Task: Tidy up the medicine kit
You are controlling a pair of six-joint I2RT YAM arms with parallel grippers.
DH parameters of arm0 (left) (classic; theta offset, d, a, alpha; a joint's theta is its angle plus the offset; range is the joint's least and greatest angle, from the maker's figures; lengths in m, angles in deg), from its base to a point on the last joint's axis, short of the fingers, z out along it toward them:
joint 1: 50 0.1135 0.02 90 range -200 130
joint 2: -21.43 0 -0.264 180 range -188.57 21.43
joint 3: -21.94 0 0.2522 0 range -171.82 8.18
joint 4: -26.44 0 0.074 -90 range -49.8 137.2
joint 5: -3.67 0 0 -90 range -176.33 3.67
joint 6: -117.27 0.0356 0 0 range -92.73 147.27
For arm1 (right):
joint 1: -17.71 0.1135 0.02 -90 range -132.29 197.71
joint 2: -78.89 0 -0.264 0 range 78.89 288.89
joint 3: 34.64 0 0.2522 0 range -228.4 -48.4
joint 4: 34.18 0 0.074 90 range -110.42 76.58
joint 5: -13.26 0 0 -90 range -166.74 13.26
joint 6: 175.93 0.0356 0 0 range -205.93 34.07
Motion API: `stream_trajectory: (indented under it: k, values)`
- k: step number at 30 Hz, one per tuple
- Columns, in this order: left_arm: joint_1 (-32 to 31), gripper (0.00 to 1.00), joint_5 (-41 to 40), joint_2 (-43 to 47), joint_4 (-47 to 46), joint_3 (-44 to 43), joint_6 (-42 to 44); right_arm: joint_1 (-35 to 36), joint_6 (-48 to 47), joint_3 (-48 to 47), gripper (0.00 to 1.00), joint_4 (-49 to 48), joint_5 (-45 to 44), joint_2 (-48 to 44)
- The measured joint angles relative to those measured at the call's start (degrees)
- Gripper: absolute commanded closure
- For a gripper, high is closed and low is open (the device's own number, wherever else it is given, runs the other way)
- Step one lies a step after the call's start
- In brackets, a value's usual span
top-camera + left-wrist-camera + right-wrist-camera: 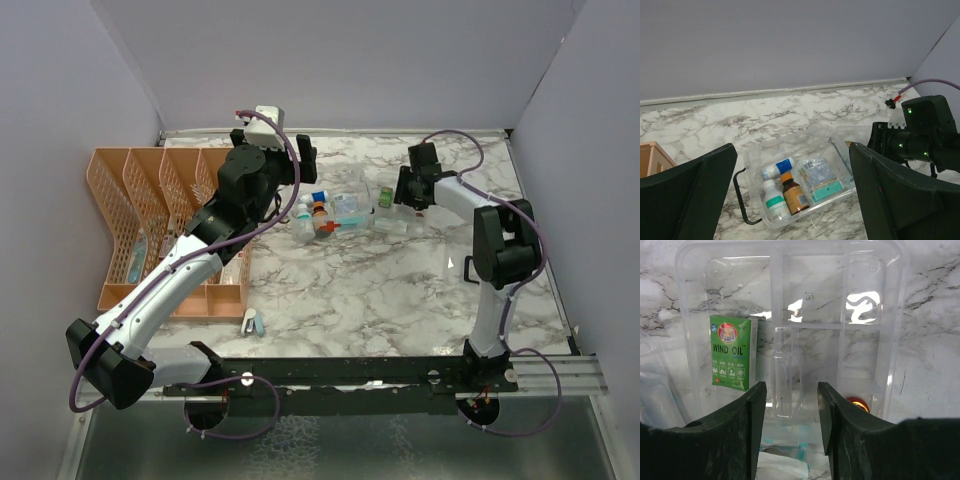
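Note:
The medicine kit (338, 212) is a clear box on the marble table, its lid off. In the left wrist view it (752, 160) holds a blue-labelled white bottle (777, 168), a green-labelled white bottle (774, 201), a brown bottle (794, 192) and a teal sachet bag (821, 178); its black handle (739, 200) is on the left. My left gripper (794, 200) hovers above it, wide open and empty. A clear divided tray (875, 300) holds a green Wind Oil box (732, 351). My right gripper (791, 412) is open over the tray, touching nothing that I can see.
An orange lattice organizer (150, 220) stands at the left. A small white and blue item (252, 322) lies in front of it. White and teal packets (790, 462) lie under the right gripper. A small red and gold object (858, 403) sits in the tray.

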Motion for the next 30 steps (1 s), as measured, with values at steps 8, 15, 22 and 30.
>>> stream_trajectory:
  k: [8,15,22,30]
  values:
    - [0.0,0.01,0.0,0.0,0.5,0.0,0.0,0.8,0.0,-2.3,0.57,1.0,-0.2,3.4]
    - [0.0,0.01,0.0,0.0,0.7,0.0,0.0,1.6,0.1,-4.7,0.62,2.1,-3.2,5.6]
    - [0.0,0.01,0.0,0.0,0.8,0.0,0.0,2.3,1.3,-5.7,0.86,2.4,-6.6,6.5]
    - [0.0,0.01,0.0,-0.4,1.2,0.0,0.0,3.1,2.0,-5.7,0.98,2.6,-9.9,6.5]
